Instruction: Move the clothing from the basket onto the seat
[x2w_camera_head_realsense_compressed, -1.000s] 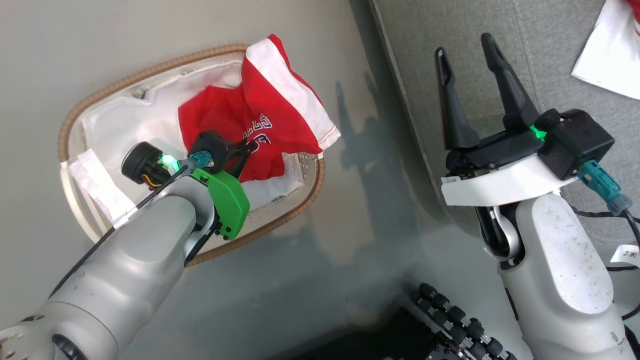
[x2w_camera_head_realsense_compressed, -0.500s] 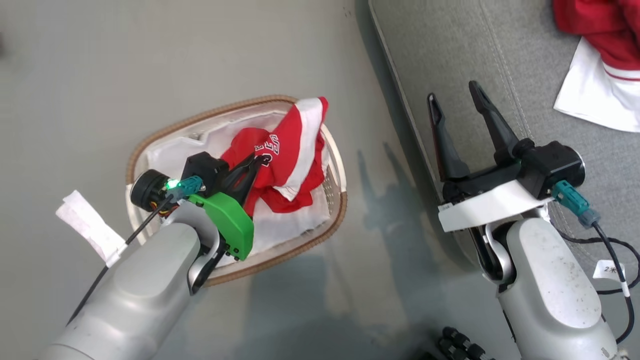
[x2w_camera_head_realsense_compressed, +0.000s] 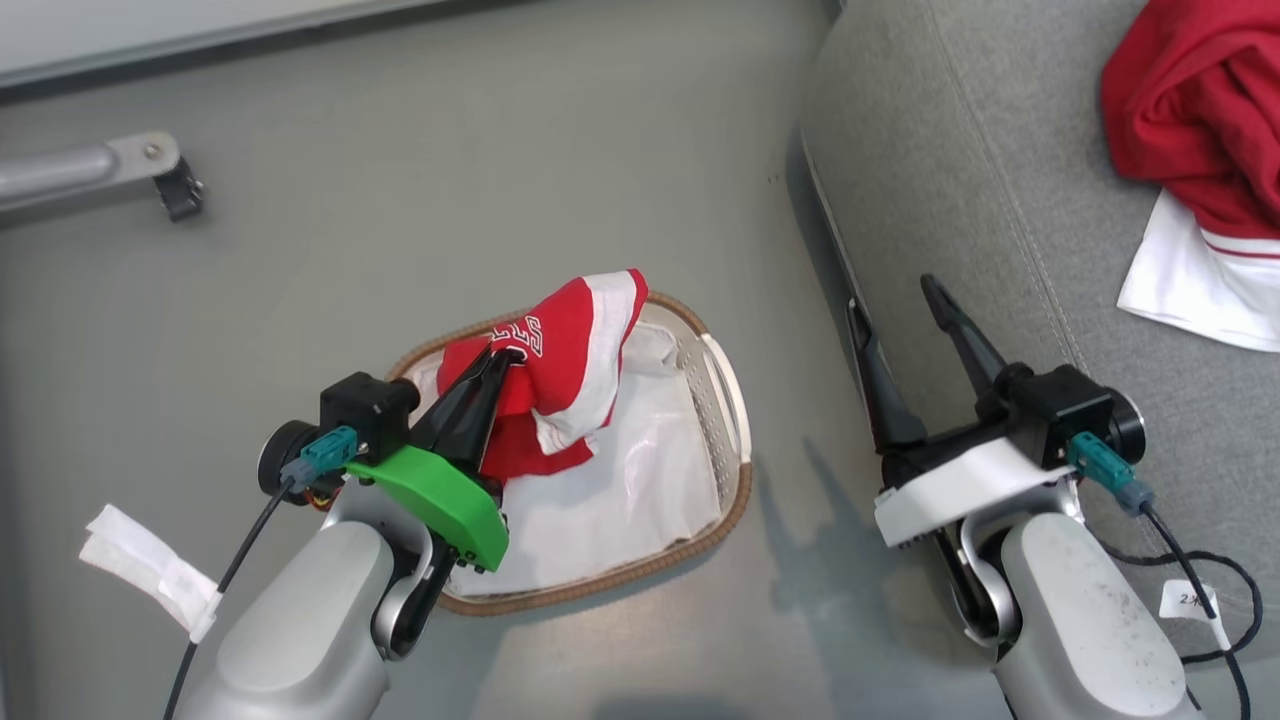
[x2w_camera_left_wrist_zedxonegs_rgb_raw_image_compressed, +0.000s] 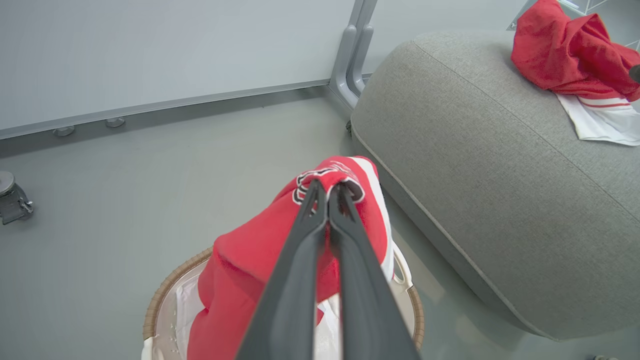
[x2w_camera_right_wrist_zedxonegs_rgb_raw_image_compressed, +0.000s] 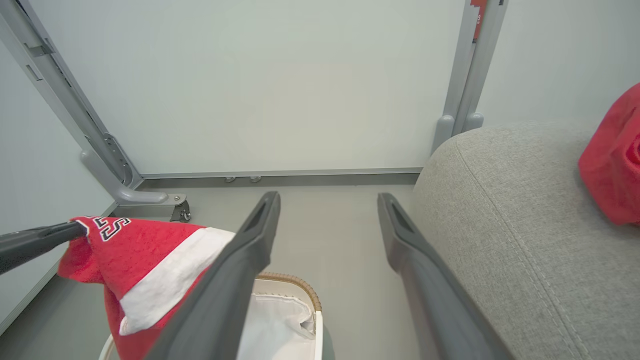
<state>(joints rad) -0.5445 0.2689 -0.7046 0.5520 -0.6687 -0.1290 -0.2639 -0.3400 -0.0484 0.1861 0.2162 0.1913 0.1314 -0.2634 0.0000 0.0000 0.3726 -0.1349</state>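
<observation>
My left gripper (x2w_camera_head_realsense_compressed: 505, 357) (x2w_camera_left_wrist_zedxonegs_rgb_raw_image_compressed: 327, 189) is shut on a red garment with white trim and black-and-white print (x2w_camera_head_realsense_compressed: 565, 350) (x2w_camera_left_wrist_zedxonegs_rgb_raw_image_compressed: 250, 260) (x2w_camera_right_wrist_zedxonegs_rgb_raw_image_compressed: 145, 255), which hangs lifted above the white basket with the brown woven rim (x2w_camera_head_realsense_compressed: 735, 440) (x2w_camera_left_wrist_zedxonegs_rgb_raw_image_compressed: 155, 305) (x2w_camera_right_wrist_zedxonegs_rgb_raw_image_compressed: 300, 290). A white liner (x2w_camera_head_realsense_compressed: 620, 500) lies inside the basket. The grey seat (x2w_camera_head_realsense_compressed: 960, 180) (x2w_camera_left_wrist_zedxonegs_rgb_raw_image_compressed: 480, 165) (x2w_camera_right_wrist_zedxonegs_rgb_raw_image_compressed: 505, 210) stands to the right, with a second red and white garment (x2w_camera_head_realsense_compressed: 1190, 120) (x2w_camera_left_wrist_zedxonegs_rgb_raw_image_compressed: 565, 55) (x2w_camera_right_wrist_zedxonegs_rgb_raw_image_compressed: 612, 160) lying on it. My right gripper (x2w_camera_head_realsense_compressed: 895, 300) (x2w_camera_right_wrist_zedxonegs_rgb_raw_image_compressed: 327, 200) is open beside the seat's edge, with nothing between its fingers.
The grey floor (x2w_camera_head_realsense_compressed: 450, 180) surrounds the basket. A grey metal frame leg with a caster (x2w_camera_head_realsense_compressed: 110, 170) (x2w_camera_right_wrist_zedxonegs_rgb_raw_image_compressed: 125, 192) stands at the far left, and a wall panel (x2w_camera_left_wrist_zedxonegs_rgb_raw_image_compressed: 150, 45) runs behind. A black cable (x2w_camera_head_realsense_compressed: 1200, 590) runs from my right gripper and loops beside my right arm.
My left gripper has risen with the printed garment, pulling it up out of the basket. The head view has shifted, so the basket and seat sit lower in the picture.
</observation>
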